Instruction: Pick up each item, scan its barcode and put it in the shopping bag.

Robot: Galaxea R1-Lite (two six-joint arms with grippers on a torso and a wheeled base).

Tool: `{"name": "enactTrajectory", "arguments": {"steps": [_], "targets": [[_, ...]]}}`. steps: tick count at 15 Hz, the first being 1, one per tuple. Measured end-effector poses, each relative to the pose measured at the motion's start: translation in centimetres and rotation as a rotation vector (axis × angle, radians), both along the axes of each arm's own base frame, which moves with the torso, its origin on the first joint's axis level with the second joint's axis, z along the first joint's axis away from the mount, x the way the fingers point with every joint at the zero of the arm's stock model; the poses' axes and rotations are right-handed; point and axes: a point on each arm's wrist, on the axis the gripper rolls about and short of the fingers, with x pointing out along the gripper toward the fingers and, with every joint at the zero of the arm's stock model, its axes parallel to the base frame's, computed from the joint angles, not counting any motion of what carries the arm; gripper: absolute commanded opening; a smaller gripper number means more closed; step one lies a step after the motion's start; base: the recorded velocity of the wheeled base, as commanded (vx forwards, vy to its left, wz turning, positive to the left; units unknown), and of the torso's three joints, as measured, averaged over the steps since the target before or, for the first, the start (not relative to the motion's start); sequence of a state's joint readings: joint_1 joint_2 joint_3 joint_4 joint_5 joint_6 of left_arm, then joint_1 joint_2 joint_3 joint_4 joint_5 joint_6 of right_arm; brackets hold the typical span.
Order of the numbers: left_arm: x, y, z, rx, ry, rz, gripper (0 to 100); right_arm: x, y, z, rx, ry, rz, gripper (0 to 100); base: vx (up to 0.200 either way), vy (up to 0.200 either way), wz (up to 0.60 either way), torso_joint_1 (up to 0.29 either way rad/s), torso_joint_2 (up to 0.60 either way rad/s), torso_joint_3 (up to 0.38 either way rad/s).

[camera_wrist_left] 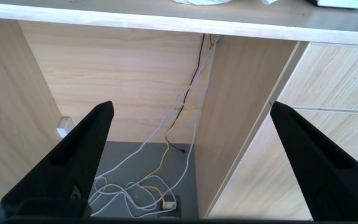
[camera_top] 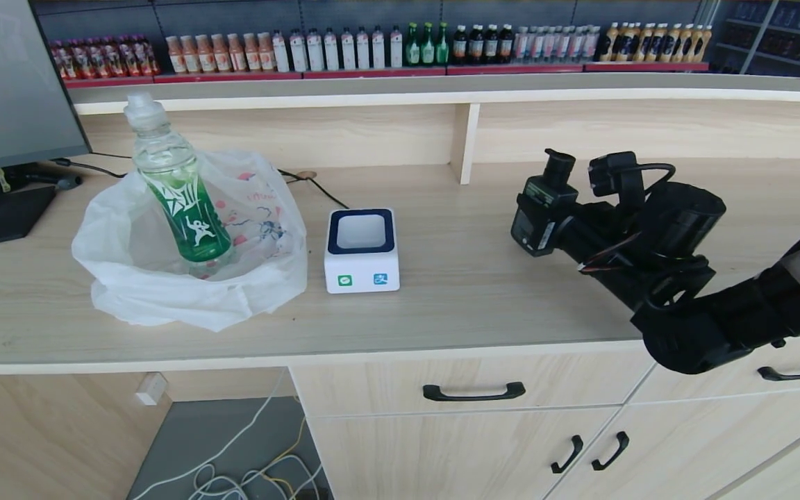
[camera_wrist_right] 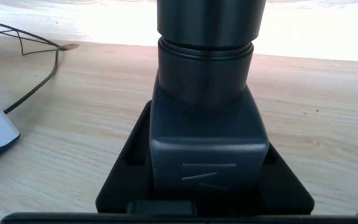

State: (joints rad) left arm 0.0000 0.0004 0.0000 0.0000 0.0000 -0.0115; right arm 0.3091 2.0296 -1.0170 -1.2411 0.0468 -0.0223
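The right hand (camera_top: 563,229) clenched a black item (camera_top: 542,198) with a round cap, holding it over the counter (camera_top: 476,292). The scanner (camera_top: 362,250) sat near that hand, on its left. Farther left lay the bag (camera_top: 164,292), with a green-labelled bottle (camera_top: 178,194) leaning inside. The left hand (camera_wrist_left: 191,112) hung released in front of the counter, higher than its top, fingers (camera_wrist_left: 79,162) spread wide, with loose cables (camera_wrist_left: 148,186) beyond it.

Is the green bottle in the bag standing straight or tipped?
Tilted. The bottle has its base inside the shopping bag, and its capped neck leans toward the robot's left.
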Motion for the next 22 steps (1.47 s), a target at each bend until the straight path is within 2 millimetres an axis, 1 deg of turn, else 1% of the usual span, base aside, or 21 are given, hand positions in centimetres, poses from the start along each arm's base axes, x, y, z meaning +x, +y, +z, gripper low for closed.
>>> {"name": "enactTrajectory", "arguments": {"steps": [4, 7, 9, 11, 13, 15, 17, 19, 20, 22], "targets": [[0.0, 0.0, 0.0, 0.0, 0.0, 0.0, 100, -1.3, -0.1, 0.8, 0.005, -0.011, 0.012, 0, 0.0, 0.0, 0.0, 0.0, 0.0, 0.0], [0.0, 0.0, 0.0, 0.0, 0.0, 0.0, 100, -3.7, 0.1, 1.4, 0.024, -0.023, 0.044, 0, 0.0, 0.0, 0.0, 0.0, 0.0, 0.0], [0.0, 0.0, 0.0, 0.0, 0.0, 0.0, 100, -5.8, 0.9, 1.7, 0.059, -0.041, 0.092, 0, 0.0, 0.0, 0.0, 0.0, 0.0, 0.0], [0.0, 0.0, 0.0, 0.001, 0.0, 0.0, 100, -7.5, 1.1, 2.0, 0.078, -0.044, 0.125, 0, 0.0, 0.0, 0.0, 0.0, 0.0, 0.0], [0.0, 0.0, 0.0, 0.001, 0.0, 0.0, 100, -8.9, 1.1, 2.4, 0.1, -0.05, 0.151, 0, 0.0, 0.0, 0.0, 0.0, 0.0, 0.0], [0.0, 0.0, 0.0, 0.0, 0.0, 0.0, 100, -10.3, 1.6, 2.8, 0.164, -0.045, 0.225, 0, 0.0, 0.0, 0.0, 0.0, 0.0, 0.0], [0.0, 0.0, 0.0, 0.0, 0.0, 0.0, 100, -11.9, 2.4, 2.7, 0.275, -0.024, 0.328, 0, 0.0, 0.0, 0.0, 0.0, 0.0, 0.0], [0.0, 0.0, 0.0, 0.0, -0.001, 0.0, 100, -13.6, 3.2, 1.7, 0.356, 0.033, 0.441, 0, 0.0, 0.0, 0.0, 0.0, 0.0, 0.0], [0.0, 0.0, 0.0, 0.0, -0.001, 0.0, 100, -14.2, 3.7, 1.2, 0.389, 0.086, 0.486, 0, 0.0, 0.0, 0.0, 0.0, 0.0, 0.0], [0.0, 0.0, 0.0, 0.0, 0.0, 0.0, 100, -15.2, 4.6, 0.9, 0.438, 0.144, 0.55, 0, 0.0, 0.0, 0.0, 0.0, 0.0, 0.0]]}}
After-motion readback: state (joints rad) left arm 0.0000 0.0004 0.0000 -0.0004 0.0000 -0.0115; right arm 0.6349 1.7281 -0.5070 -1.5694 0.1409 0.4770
